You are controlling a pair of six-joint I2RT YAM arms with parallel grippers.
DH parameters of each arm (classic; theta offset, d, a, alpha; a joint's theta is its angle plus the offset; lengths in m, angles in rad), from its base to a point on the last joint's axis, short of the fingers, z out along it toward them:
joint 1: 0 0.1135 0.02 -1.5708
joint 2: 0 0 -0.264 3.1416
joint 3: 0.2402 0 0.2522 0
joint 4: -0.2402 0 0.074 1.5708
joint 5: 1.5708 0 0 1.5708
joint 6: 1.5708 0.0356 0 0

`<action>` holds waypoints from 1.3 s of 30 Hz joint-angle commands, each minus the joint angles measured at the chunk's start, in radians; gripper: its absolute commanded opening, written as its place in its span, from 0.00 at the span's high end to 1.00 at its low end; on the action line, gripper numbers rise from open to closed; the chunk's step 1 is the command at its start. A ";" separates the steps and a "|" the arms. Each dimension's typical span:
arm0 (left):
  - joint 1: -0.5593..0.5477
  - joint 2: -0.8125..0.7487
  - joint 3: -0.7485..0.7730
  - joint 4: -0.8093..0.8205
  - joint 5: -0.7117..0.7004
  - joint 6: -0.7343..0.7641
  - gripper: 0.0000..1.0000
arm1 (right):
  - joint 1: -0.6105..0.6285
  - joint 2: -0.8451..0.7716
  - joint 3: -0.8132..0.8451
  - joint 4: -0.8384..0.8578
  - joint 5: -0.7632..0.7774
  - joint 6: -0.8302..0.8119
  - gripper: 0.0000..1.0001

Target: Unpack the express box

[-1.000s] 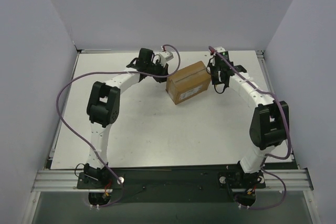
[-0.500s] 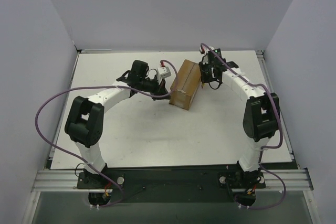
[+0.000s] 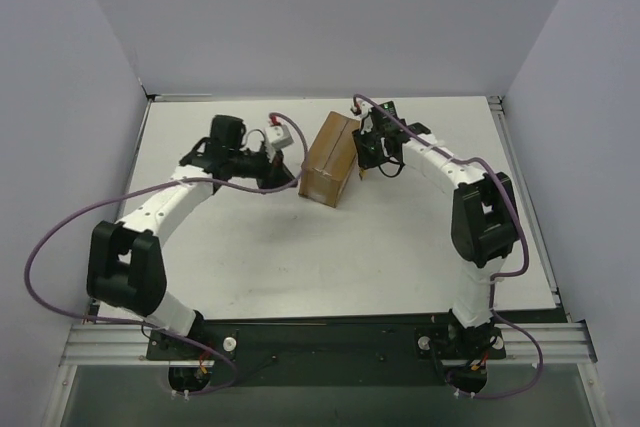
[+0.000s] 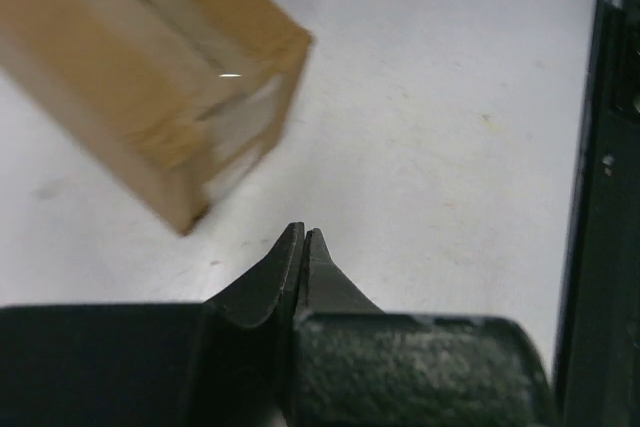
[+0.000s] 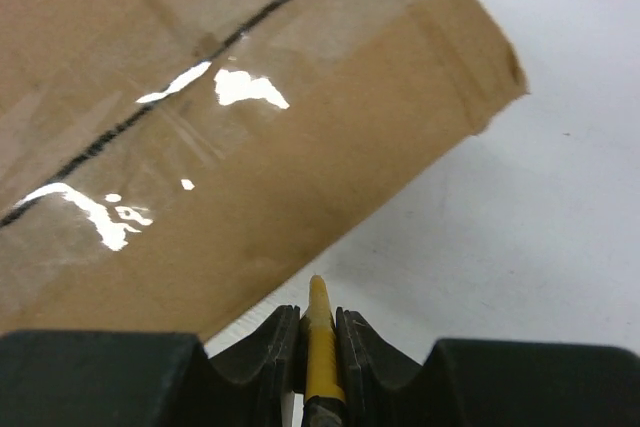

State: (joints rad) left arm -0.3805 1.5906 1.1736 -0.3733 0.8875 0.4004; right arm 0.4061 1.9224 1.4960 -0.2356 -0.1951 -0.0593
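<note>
Two hands flank the express box [image 3: 330, 159] at the counter's [image 3: 300, 257] rear centre: left hand [image 4: 303, 235] closed, empty; right hand [image 5: 318, 315] clamps a thin yellow tool [image 5: 320, 342] near the box's taped face.

I saw a white table [image 3: 300, 257] below me. Pale grey walls [image 3: 330, 17] stood on three sides of it. A silver metal rail [image 3: 105, 344] ran along the near edge. A thin yellow stick [image 5: 320, 337] pointed straight ahead, low over the table, its tip a little pointy.
</note>
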 commanded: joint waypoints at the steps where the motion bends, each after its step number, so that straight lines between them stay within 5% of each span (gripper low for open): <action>1: 0.150 -0.103 -0.003 0.210 0.038 -0.158 1.00 | -0.030 -0.022 0.046 0.010 0.071 -0.020 1.00; 6: 0.157 0.045 0.047 0.474 -0.169 -0.365 1.00 | -0.039 0.003 0.095 0.010 0.128 -0.043 1.00; 16: 0.060 0.407 0.328 0.519 -0.217 -0.407 1.00 | -0.039 0.159 0.260 0.035 0.108 -0.086 1.00; 23: 0.009 0.284 0.187 0.504 -0.044 -0.407 1.00 | -0.030 0.153 0.253 0.035 0.028 -0.094 1.00; 30: -0.043 0.105 -0.005 0.311 0.040 -0.189 1.00 | -0.001 0.115 0.211 -0.013 -0.118 -0.132 1.00; 39: -0.060 -0.060 -0.229 0.298 -0.008 -0.206 1.00 | 0.039 0.115 0.168 -0.065 -0.207 -0.142 1.00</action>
State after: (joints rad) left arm -0.4511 1.6131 0.9722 -0.0448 0.8806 0.1829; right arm 0.4324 2.0842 1.6604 -0.2653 -0.3439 -0.1913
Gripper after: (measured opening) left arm 0.022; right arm 0.187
